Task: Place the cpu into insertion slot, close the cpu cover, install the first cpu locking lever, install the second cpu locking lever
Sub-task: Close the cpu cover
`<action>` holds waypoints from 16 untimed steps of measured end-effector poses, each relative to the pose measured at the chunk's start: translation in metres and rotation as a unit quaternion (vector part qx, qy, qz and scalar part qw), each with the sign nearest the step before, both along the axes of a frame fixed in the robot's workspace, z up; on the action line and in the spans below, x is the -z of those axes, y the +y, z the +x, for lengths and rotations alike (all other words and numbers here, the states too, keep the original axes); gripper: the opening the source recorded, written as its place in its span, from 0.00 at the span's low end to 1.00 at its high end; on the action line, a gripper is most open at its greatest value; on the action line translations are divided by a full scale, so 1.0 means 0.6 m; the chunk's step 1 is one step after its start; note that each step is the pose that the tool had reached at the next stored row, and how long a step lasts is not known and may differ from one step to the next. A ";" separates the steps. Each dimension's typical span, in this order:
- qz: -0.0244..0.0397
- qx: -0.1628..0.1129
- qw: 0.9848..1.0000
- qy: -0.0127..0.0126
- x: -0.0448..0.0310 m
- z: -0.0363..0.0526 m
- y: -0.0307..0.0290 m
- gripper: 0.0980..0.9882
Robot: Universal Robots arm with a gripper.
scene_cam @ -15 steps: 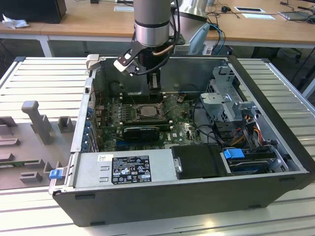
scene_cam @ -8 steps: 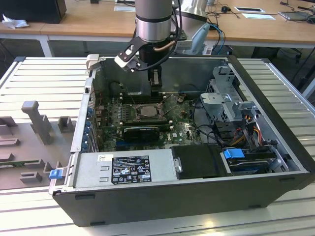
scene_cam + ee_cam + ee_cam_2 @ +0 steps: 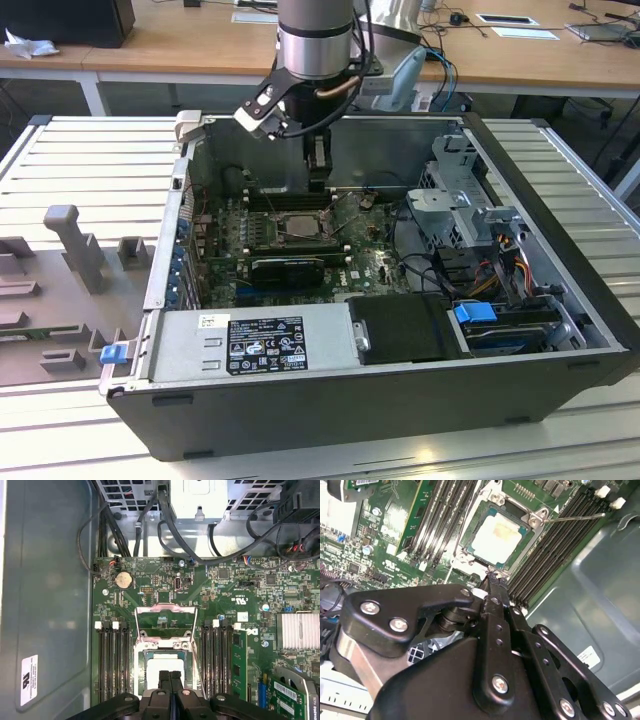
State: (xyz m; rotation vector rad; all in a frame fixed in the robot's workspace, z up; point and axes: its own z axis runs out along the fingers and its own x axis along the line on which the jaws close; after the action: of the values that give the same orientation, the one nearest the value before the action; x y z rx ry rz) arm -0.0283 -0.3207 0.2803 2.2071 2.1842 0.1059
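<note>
One cpu (image 3: 497, 535) lies in one insertion slot (image 3: 491, 511), claw (image 3: 170, 676) seemingly closed

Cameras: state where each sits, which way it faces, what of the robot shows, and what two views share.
Exterior view: off the arm, above the open computer case, looking down at the motherboard; the arm and jaws show.
First wrist view: on the arm, facing straight down on the motherboard; shut jaws show.
Second wrist view: on the arm, facing the motherboard at a slant; jaws show.
Shared: both wrist views show the pale chip by the jaw tips.

Lab: open PC case (image 3: 350, 410), slatted alu bench (image 3: 100, 160), desks (image 3: 180, 55).
</note>
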 end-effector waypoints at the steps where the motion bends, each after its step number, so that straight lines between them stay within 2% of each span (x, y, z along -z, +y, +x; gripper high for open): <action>1: 0.000 0.000 1.000 0.000 -0.001 0.003 0.0001 0.01; 5: 0.000 0.000 1.000 0.000 -0.003 0.014 0.0000 0.01; 7: 0.000 0.000 1.000 0.000 0.000 0.025 0.0000 0.01; 13: 0.000 0.000 1.000 0.000 0.006 0.032 0.0000 0.01; 16: 0.000 0.000 1.000 0.000 0.014 0.050 0.0000 0.01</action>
State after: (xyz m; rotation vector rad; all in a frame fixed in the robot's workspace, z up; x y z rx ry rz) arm 0.0015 -0.3207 0.2716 2.2077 2.1845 0.1051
